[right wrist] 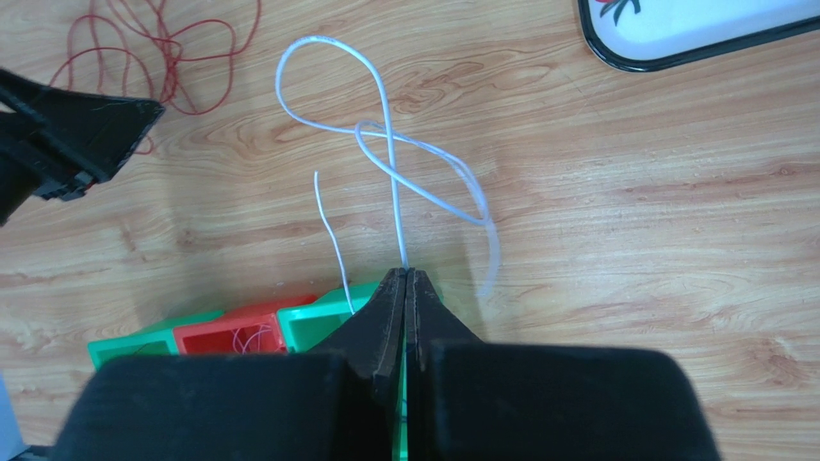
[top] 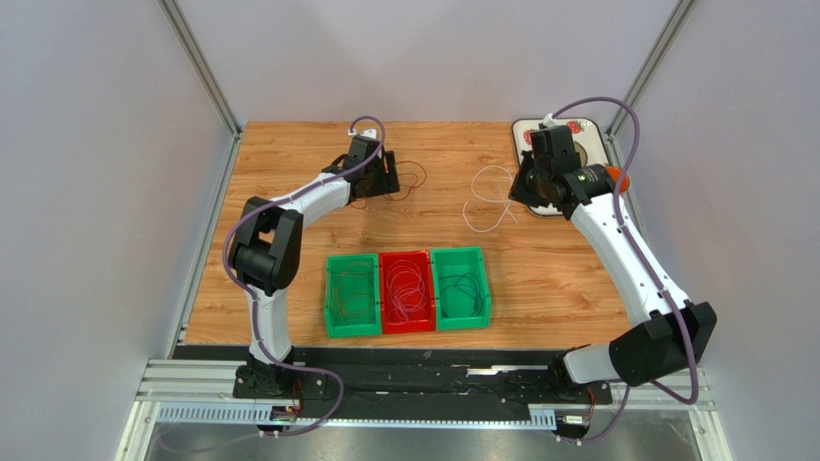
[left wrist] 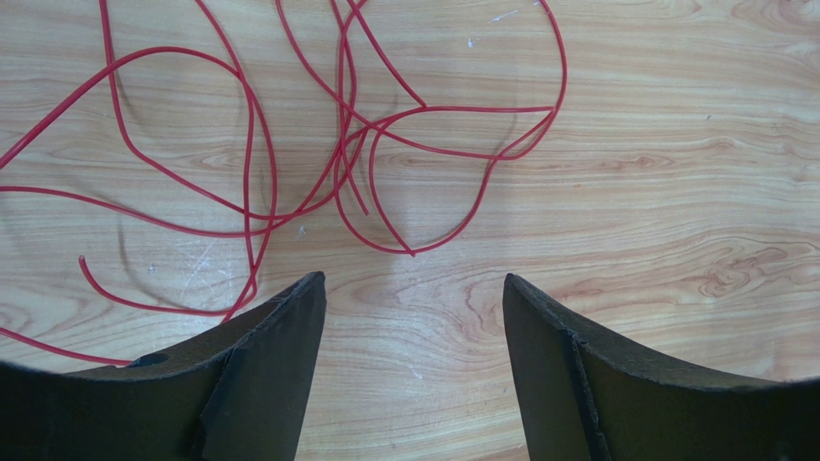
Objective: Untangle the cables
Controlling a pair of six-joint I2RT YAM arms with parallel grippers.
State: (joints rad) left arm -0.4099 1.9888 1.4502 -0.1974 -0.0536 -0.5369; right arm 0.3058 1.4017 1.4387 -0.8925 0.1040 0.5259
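Red cable lies in loose, crossing loops on the worktop, near the far edge and a bit to the left. Our left end effector hangs right over it with its two fingers spread wide, holding nothing. The loops sit just ahead of the fingertips, and one strand passes below one finger. Our right end effector is pressed together and pinches the white cable, which curls away from it near the far edge, right of the middle. The two cables lie well apart and do not touch. Three bins by the near edge already have cables in them. We think the red one comes next. The left arm is much nearer to it, so that arm should reach a little forward and close on one strand where it lies alone.
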